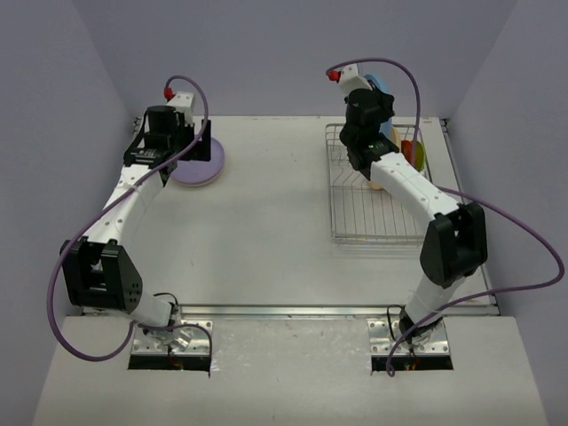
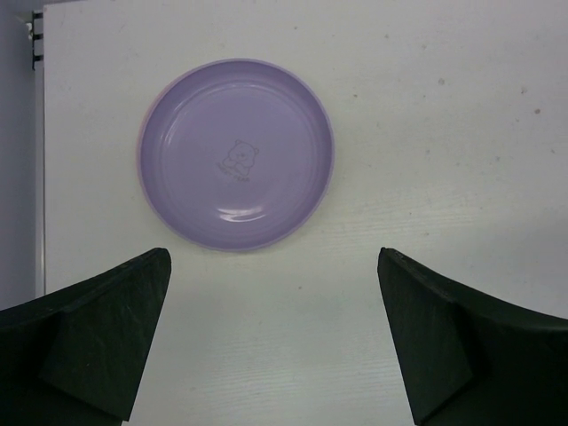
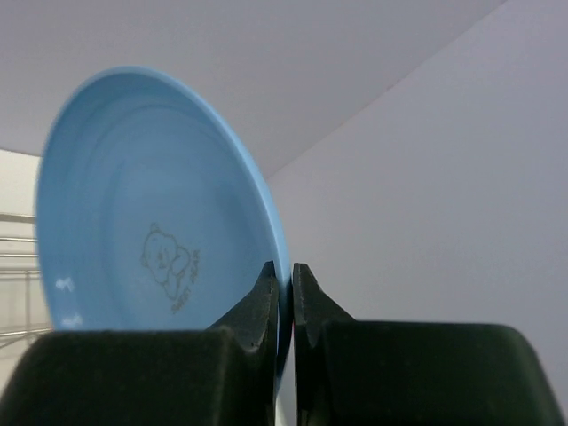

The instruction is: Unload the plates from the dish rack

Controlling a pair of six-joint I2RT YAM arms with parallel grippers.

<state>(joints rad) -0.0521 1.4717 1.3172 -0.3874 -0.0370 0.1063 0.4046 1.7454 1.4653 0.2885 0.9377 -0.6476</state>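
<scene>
A lavender plate lies flat on the table at the back left, also seen from above as the lavender plate, with a pink rim showing under it. My left gripper hovers over the table just beside it, open and empty. The silver dish rack stands at the back right. Above its far end my right gripper is shut on the rim of an upright blue plate, partly visible as the blue plate behind the wrist. Orange and lime green plates stand in the rack, and a cream one peeks from under the arm.
Grey walls close in the table at the back and both sides. The rack sits close to the table's right edge. The table's left edge runs near the lavender plate.
</scene>
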